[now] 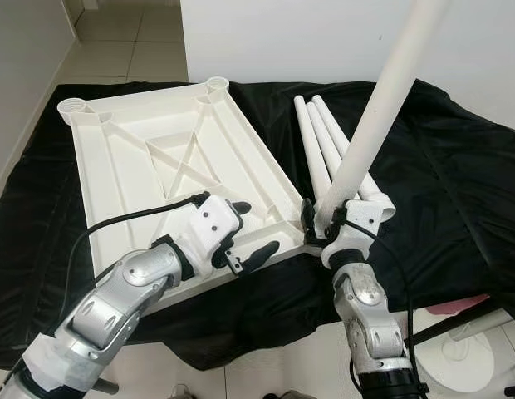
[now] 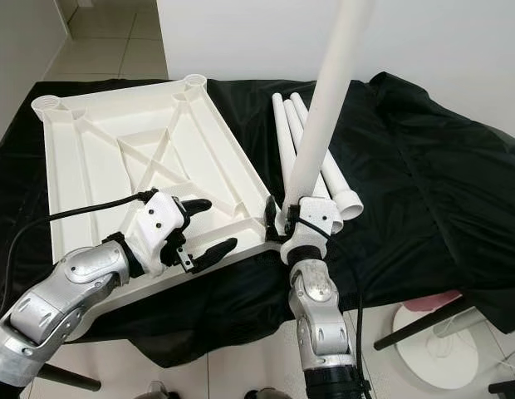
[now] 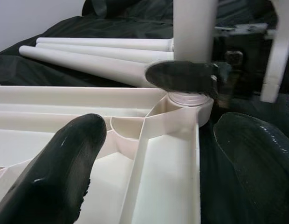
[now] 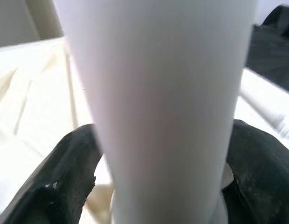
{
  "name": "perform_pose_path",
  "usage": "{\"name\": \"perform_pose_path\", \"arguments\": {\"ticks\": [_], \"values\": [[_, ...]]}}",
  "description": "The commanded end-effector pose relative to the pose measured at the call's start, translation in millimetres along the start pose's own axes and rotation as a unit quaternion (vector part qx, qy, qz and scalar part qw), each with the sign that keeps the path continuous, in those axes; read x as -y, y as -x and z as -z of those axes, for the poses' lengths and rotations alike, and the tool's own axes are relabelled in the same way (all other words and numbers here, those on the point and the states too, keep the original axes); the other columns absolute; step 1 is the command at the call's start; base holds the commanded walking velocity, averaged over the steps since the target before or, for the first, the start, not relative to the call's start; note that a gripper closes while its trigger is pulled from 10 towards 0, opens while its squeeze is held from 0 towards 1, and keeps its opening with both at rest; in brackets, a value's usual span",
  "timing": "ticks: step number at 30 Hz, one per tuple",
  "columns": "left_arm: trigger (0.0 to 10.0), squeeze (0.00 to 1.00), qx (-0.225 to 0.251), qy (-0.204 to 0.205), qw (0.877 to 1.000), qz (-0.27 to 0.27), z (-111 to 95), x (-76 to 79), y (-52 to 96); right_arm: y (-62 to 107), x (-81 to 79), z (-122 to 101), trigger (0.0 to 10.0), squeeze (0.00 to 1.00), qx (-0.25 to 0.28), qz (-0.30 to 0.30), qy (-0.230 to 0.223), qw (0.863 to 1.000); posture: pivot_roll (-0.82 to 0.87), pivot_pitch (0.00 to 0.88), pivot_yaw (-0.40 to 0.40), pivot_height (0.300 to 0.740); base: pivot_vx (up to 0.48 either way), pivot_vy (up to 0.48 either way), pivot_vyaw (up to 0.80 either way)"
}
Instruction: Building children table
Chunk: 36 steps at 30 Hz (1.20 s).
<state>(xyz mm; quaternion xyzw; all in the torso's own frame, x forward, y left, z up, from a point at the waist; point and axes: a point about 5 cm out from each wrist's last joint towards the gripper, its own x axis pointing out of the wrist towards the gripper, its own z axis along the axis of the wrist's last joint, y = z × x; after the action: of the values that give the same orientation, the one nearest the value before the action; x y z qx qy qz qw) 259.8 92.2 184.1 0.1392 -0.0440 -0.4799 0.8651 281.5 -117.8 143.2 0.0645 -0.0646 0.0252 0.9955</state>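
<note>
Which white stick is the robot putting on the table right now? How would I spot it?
Find the black cloth with the upside-down white tabletop on it. At the tabletop's near right corner, the right end effector grips one white leg. It stands nearly upright in the corner socket, while the three spare legs lie flat on the cloth beside it.

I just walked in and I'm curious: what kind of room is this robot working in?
Probably a room in a home, set up for assembly. There's a tiled floor and plain white wall, and a black cloth spread under an upturned white tabletop, where the right tool holds a table leg upright.
</note>
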Motion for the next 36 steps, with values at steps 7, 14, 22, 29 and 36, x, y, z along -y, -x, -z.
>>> {"name": "perform_pose_path", "arguments": {"ticks": [7, 14, 22, 29, 36], "values": [[10.0, 0.0, -0.023, 0.0, 0.999, 0.028, 7, -4.5, -2.8, 11.3, 3.9, -1, 10.0, 0.0, 0.014, -0.029, -0.009, 0.999, 0.03, 0.105, -0.04, 0.74, 0.0, 0.0, 0.0], [10.0, 0.0, -0.123, 0.017, 0.99, -0.064, 37, -30.4, -8.9, 10.2, 6.1, -8, 10.0, 0.0, 0.036, -0.053, -0.01, 0.998, 0.02, 0.105, -0.036, 0.74, 0.0, 0.0, 0.0], [10.0, 0.0, -0.148, 0.035, 0.984, -0.094, 45, -35.0, -8.7, 10.9, 3.6, -11, 10.0, 0.0, 0.041, -0.058, -0.009, 0.997, 0.0, 0.107, -0.034, 0.74, 0.0, 0.0, 0.0], [10.0, 0.0, -0.172, 0.067, 0.975, -0.125, 53, -42.9, -10.4, 10.4, 10.2, -12, 10.0, 0.0, 0.045, -0.057, -0.002, 0.997, 0.0, 0.105, -0.029, 0.74, 0.0, 0.0, 0.0], [10.0, 0.0, -0.216, 0.09, 0.958, -0.168, 64, -54.7, -7.9, 10.0, 8.9, -11, 10.0, 0.0, 0.046, -0.059, -0.001, 0.997, -0.01, 0.1, -0.027, 0.74, 0.0, 0.0, 0.0]]}}
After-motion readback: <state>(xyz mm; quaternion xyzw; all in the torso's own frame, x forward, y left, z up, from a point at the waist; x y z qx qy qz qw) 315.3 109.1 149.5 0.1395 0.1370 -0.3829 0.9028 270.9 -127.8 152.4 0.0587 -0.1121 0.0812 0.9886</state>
